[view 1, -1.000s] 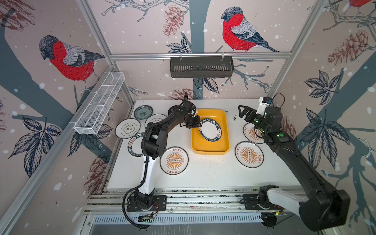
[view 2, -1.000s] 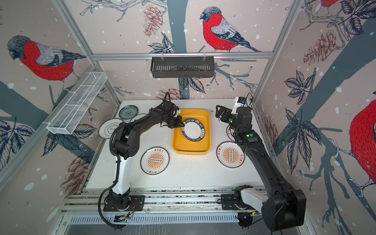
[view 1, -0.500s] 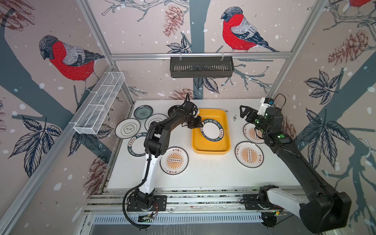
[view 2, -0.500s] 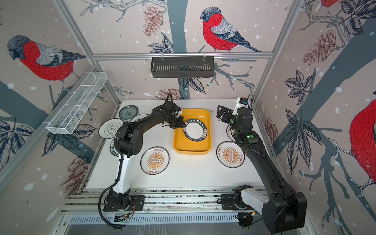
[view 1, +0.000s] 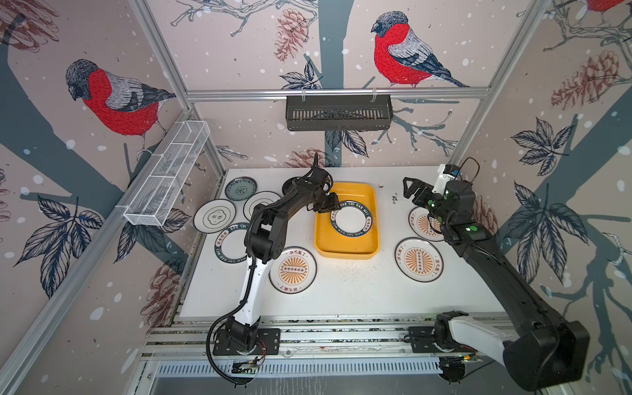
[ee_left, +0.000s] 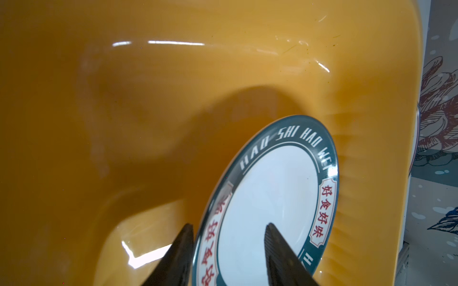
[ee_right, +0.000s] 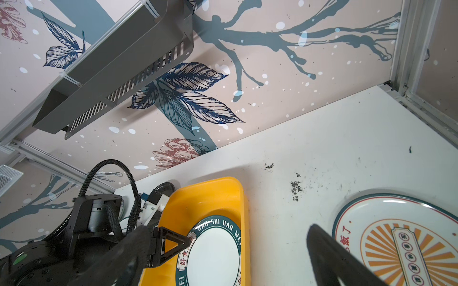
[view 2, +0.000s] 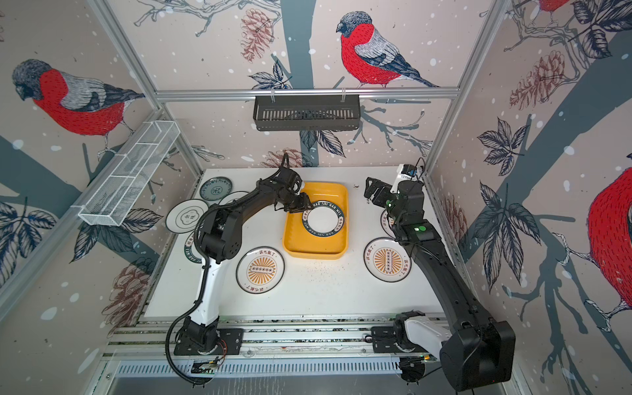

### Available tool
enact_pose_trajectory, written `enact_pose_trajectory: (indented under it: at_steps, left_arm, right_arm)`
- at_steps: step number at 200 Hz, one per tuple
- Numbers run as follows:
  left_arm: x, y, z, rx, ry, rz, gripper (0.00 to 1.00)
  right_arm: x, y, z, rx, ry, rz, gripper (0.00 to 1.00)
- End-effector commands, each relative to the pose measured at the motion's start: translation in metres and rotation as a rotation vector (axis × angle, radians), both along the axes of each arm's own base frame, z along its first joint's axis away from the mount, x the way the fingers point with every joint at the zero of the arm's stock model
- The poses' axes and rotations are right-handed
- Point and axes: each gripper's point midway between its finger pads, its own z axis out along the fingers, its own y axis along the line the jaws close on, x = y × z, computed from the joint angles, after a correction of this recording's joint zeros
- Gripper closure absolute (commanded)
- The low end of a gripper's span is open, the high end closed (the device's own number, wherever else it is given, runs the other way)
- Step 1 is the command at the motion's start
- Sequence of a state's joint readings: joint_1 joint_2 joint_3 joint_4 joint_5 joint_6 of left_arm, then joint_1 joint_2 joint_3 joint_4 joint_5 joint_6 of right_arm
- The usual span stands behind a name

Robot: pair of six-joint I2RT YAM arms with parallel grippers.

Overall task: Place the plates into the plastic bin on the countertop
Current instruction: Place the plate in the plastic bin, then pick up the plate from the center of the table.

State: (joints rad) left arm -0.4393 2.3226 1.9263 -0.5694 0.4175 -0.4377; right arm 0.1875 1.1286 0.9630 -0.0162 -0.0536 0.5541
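My left claw [ee_left: 228,224] stands parted, astride the edge of the lettered-rim plate [view 1: 351,219], gripping nothing; the plate lies in the yellow-orange plastic bin [view 1: 357,191] on the bench [view 1: 359,284]. My right claw [view 1: 412,189] gapes wide and empty beside a sunburst plate [view 1: 422,225].

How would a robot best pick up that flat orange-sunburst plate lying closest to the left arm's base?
Probably by its rim. The plate lies flat on the table, so nothing else offers purchase. Come down from above at the edge facing the table's bare middle, one finger inside the raised rim, one outside.
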Motion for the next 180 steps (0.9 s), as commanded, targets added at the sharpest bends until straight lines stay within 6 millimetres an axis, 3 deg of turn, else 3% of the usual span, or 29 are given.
enact_pose_trajectory:
  at_steps: [1,49,103,131,152,180]
  left_arm:
    - [0.004,-0.001,0.012,-0.004,-0.021,0.001,0.46]
    - [0.022,0.013,0.050,0.054,-0.171,0.074,0.35]
    - [0.026,0.023,0.136,-0.055,-0.369,0.170,0.29]
    - [0.009,0.048,0.154,-0.095,-0.390,0.271,0.26]
    - [-0.012,0.076,0.154,-0.095,-0.386,0.372,0.22]
    - [-0.052,0.117,0.146,-0.116,-0.372,0.512,0.14]
  right_arm:
    - [0.003,-0.001,0.008,0.004,-0.024,-0.011,0.01]
    - [0.005,0.001,0.008,-0.001,-0.026,0.001,0.00]
    - [0.015,0.013,-0.001,-0.010,-0.009,0.067,0.00]
    - [0.024,0.026,0.006,-0.017,-0.022,0.137,0.00]
    - [0.032,0.045,-0.009,0.015,0.022,0.222,0.01]
    - [0.023,0.070,-0.026,-0.017,0.058,0.325,0.01]
